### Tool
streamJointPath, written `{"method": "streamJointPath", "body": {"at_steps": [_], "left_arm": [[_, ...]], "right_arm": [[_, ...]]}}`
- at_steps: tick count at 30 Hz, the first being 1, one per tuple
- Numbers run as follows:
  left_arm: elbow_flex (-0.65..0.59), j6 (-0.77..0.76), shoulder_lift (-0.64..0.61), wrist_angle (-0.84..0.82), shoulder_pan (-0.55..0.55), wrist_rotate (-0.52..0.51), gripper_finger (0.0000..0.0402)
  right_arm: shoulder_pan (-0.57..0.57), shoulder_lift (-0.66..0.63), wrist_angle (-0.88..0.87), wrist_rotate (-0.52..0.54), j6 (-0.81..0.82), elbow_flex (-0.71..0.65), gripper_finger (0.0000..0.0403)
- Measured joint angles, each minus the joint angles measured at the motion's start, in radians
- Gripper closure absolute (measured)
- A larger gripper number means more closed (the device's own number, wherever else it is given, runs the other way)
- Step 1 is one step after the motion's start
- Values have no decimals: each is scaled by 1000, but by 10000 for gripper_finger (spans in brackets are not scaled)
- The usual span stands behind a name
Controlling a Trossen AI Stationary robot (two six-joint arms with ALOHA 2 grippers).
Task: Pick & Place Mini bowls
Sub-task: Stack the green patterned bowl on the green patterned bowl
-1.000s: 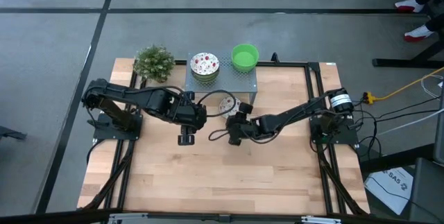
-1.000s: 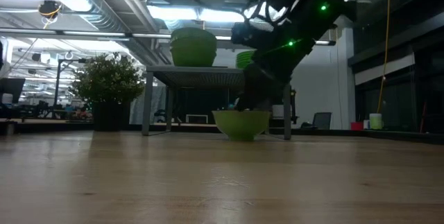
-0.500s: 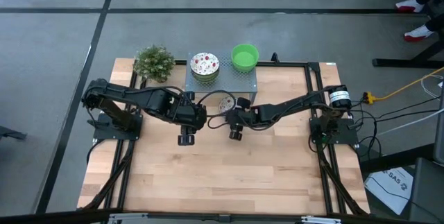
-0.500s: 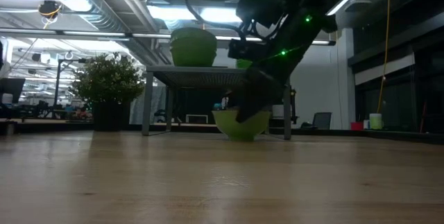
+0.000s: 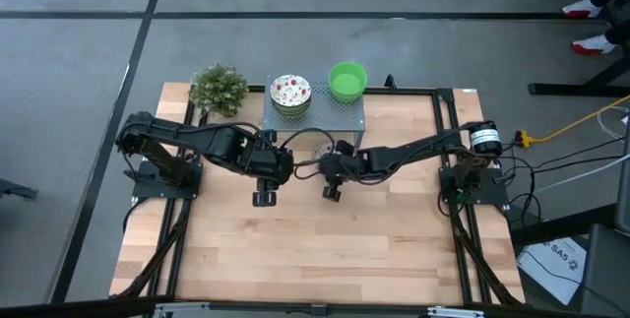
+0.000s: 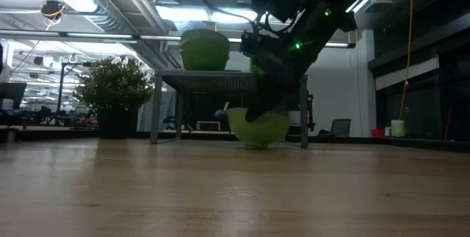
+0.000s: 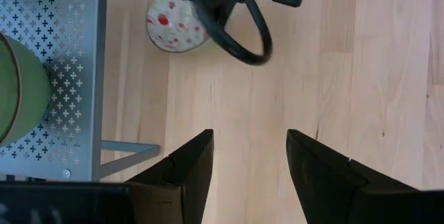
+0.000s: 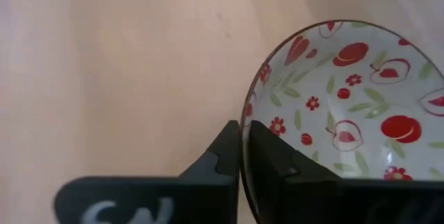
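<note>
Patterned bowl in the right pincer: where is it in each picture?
High view: patterned bowl at centre, before the grey stand.
Low view: centre, tilted, green outside, below the stand's top.
Left wrist view: bowl beside the stand.
Right wrist view: bowl, rim in the right pincer; no stand.

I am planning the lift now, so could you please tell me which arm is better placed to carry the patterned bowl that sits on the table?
The right. The right gripper is pinching the patterned bowl rim; the left gripper hovers open beside the metal stand.
</note>
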Motion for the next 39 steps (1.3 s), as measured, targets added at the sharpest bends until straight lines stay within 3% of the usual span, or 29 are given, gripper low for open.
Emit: {"method": "streamJointPath", "body": {"at_steps": [12,16,20,26,29,34,39], "left_arm": [[0,117,-1,-9,-13,-2,226],[-70,181,-50,56,-35,3,226],[-292,165,-188,330,-35,60,226],[-622,70,-388,769,6,258,226],[-736,29,-429,902,20,366,226],[-844,60,-416,1048,13,477,226],[-853,160,-377,1095,5,485,226]], "right_arm": [[48,1,240,-492,207,-3,391],[85,-19,229,-502,223,-6,391],[125,-41,220,-477,249,-8,391],[174,-45,306,-503,289,-7,391],[183,-45,354,-508,292,-7,391],[183,-47,443,-576,319,-5,391],[183,-47,507,-608,337,-5,391]]}}
